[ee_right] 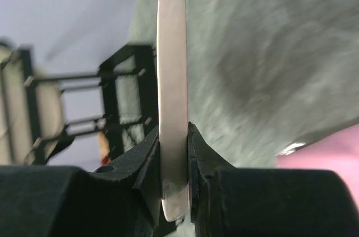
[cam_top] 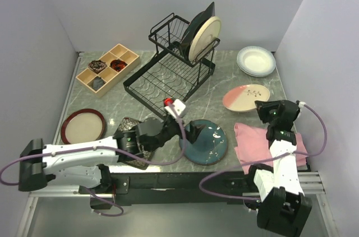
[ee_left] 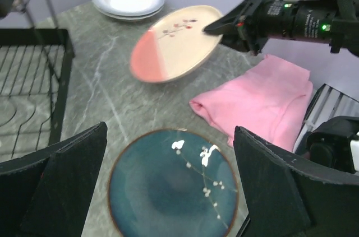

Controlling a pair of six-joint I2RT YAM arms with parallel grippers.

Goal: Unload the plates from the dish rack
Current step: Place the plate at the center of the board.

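Observation:
The black wire dish rack stands at the back centre. A dark plate and a cream plate stand upright in its upper frame. My right gripper is shut on the rim of a pink-and-cream plate, held tilted above the table. In the right wrist view the plate shows edge-on, clamped in the gripper. My left gripper is open over a round teal plate that lies flat. In the left wrist view that plate lies between the fingers.
A stack of white plates sits at the back right. A pink folded cloth lies at the front right. A brown-rimmed tan plate is at the left, with a black square plate under my left arm. A wooden compartment tray is at the back left.

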